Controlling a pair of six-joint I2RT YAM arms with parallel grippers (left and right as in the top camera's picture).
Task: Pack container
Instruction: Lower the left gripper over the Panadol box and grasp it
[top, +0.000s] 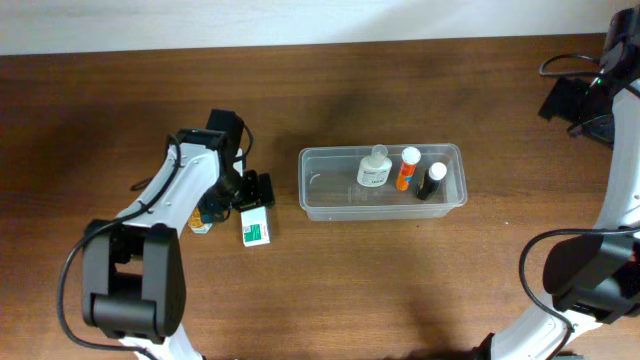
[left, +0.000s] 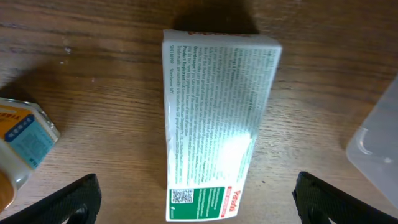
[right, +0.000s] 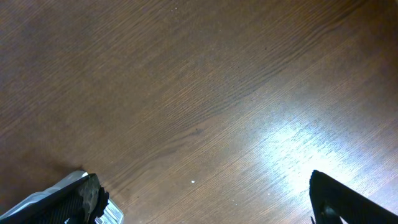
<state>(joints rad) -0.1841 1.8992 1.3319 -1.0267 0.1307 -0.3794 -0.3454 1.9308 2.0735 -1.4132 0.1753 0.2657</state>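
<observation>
The clear plastic container (top: 330, 190) sits at the table's middle with three bottles in it: a clear white-capped one (top: 374, 170), an orange one (top: 406, 170) and a black one (top: 432, 182). A white and green box (top: 256, 226) lies flat on the table left of the container; in the left wrist view the box (left: 214, 124) lies between the jaws. My left gripper (left: 196, 202) is open above it, fingers wide on either side, not touching. A corner of the container (left: 376, 146) shows at the right. My right gripper (right: 205, 199) is open and empty over bare wood at the far right.
A small yellow and blue pack (top: 203, 218) lies beside the box, to its left, under my left arm; it also shows in the left wrist view (left: 22, 146). My right gripper and its cables hang at the back right corner.
</observation>
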